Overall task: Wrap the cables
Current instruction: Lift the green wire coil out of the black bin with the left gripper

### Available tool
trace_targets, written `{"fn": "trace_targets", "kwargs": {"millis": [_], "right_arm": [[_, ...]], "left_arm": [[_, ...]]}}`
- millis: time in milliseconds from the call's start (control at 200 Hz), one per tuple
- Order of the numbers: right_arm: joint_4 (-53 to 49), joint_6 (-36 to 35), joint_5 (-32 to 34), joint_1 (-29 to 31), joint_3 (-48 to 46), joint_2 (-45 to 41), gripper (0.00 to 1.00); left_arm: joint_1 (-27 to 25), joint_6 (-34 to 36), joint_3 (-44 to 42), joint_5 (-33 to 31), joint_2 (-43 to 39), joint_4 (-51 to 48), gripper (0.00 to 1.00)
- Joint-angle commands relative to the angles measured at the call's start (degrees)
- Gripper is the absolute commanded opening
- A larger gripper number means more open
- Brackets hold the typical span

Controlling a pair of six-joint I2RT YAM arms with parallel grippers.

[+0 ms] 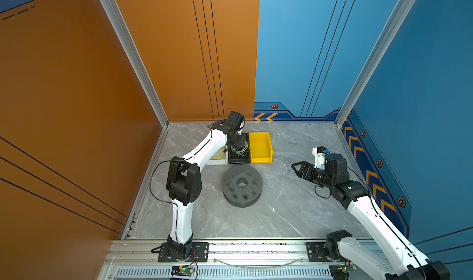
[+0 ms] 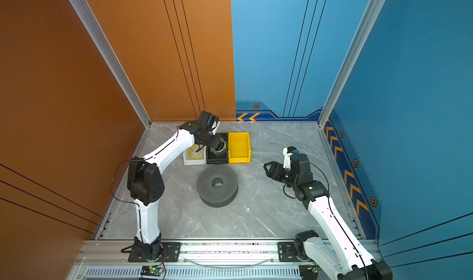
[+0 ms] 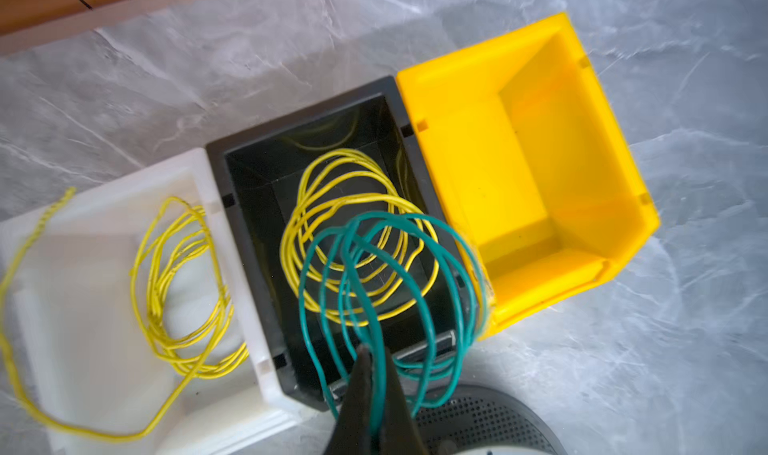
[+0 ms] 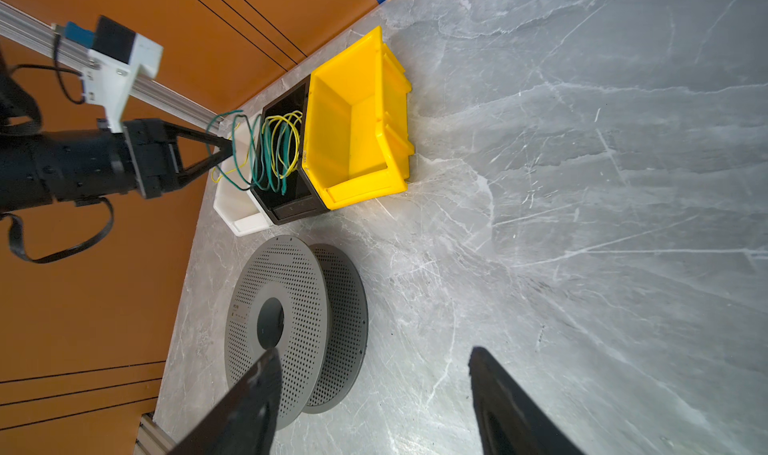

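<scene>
White arm links (image 1: 182,222), black joints (image 1: 183,181) (thin black cords (image 4: 39,261) alongside)

The left arm (image 1: 202,150) reached forward, elbow bent, with the left end effector (image 3: 373,355) pinched shut on the teal wire (image 3: 382,216). The right arm (image 1: 368,212) angled inward, and the right end effector (image 4: 374,351) was spread wide, holding nothing.

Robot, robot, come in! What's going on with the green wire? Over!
Left tool shut on coiled teal-green thin wire, over black plastic bin. Right tool open, empty. Yellow wire coil in same bin beneath, may snag.
</scene>
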Motion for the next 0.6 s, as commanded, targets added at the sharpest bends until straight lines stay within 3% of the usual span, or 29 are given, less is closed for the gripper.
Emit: {"fn": "trace_targets", "kwargs": {"millis": [0,400,596], "right_arm": [[2.43,0.65,-0.33,-0.29,0.34,0.90,0.72],[6.55,1.53,-0.75,1.29,1.53,3.56,0.72],[8.88,1.53,-0.60,3.22,3.46,5.95,0.72]], "left_arm": [[0.64,-1.48,1.23,4.85,-1.91,-5.32,0.01],[0.19,-2.13,-0.84,1.91,-6.60,-6.28,0.00],[0.50,-2.63,-0.45,3.84,-10.88,-6.38,0.00]]}}
